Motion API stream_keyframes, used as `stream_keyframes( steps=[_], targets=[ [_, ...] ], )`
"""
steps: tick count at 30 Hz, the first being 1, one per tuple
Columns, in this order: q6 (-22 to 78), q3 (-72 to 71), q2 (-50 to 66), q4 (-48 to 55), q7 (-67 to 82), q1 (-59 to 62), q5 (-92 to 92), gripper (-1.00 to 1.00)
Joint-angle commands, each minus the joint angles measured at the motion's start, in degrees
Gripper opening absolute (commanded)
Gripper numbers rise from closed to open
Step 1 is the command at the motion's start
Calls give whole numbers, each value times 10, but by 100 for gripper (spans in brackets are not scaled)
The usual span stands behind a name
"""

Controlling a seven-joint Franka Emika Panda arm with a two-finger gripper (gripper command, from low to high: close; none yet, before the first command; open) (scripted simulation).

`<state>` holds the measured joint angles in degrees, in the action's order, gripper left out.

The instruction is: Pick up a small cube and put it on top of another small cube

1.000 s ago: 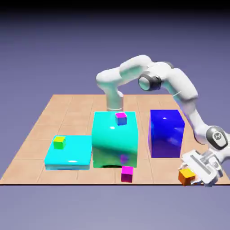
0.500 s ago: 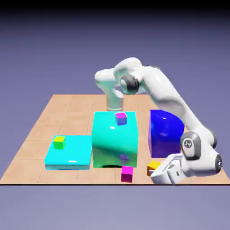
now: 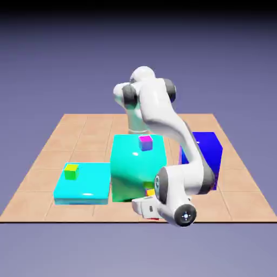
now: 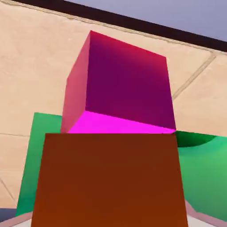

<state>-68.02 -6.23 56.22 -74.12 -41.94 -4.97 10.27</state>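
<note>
While the pincer [image 3: 151,207] grips the orange cube [image 4: 111,179], the magenta cube [image 4: 128,82] sits near the table's [image 3: 238,208] near edge, in front of the big turquoise block [image 3: 127,170].

Counting four small cubes: one orange cube [image 4: 111,177] is showing, one magenta cube [image 4: 128,80] is showing, one green-yellow cube [image 3: 71,173] is sitting on a slab, one magenta-topped blue cube [image 3: 145,143] is sitting on a big block. Big blocks are numbering two: one teal-green block [image 3: 127,173], one dark blue block [image 3: 208,151]. Flat slabs are coming to one, the cyan slab [image 3: 81,189]. Big pieces are totaling three, slab included; cubes, blocks and slab together are making seven. Also showing: one table [image 3: 32,211], one robot arm [image 3: 162,111].
</note>
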Motion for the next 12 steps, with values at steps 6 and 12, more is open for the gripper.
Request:
stream_keyframes(
  steps=[6,12],
  targets=[
    [53,2,29,83,7,-8,2,100],
    [128,5,70,200,18,-19,3,100]
  ],
)
